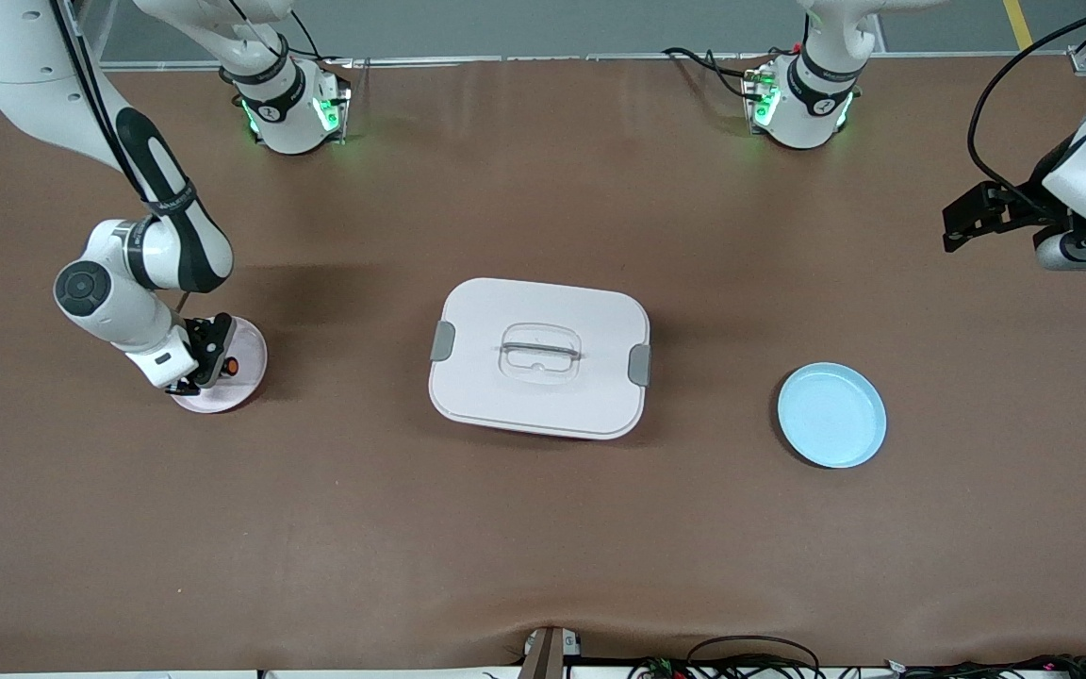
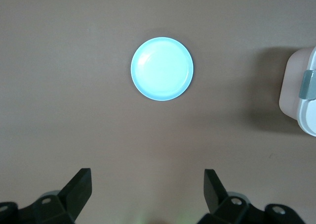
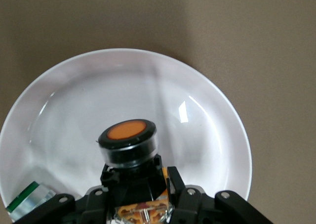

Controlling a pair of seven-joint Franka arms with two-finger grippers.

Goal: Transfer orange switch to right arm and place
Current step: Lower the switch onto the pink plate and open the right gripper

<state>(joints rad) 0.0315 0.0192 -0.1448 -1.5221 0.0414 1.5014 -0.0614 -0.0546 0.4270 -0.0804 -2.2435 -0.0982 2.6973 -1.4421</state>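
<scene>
lidded box (image 1: 539,358) mid-table, seemingly sole obstacle

- A brown surface (image 1: 543,528) fills nearly the whole front view, its covering slightly wrinkled along the near edge.
- Grey floor (image 1: 552,24) with a yellow line (image 1: 1014,21) shows at the top.
- Cables (image 1: 750,660) lie along the bottom edge.
- Lighting is even.

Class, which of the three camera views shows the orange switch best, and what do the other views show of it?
The right wrist view: the orange switch fills the middle, held between the right gripper fingers over the pink plate. The front view shows only an orange dot by that gripper. The left wrist view does not show it.
</scene>
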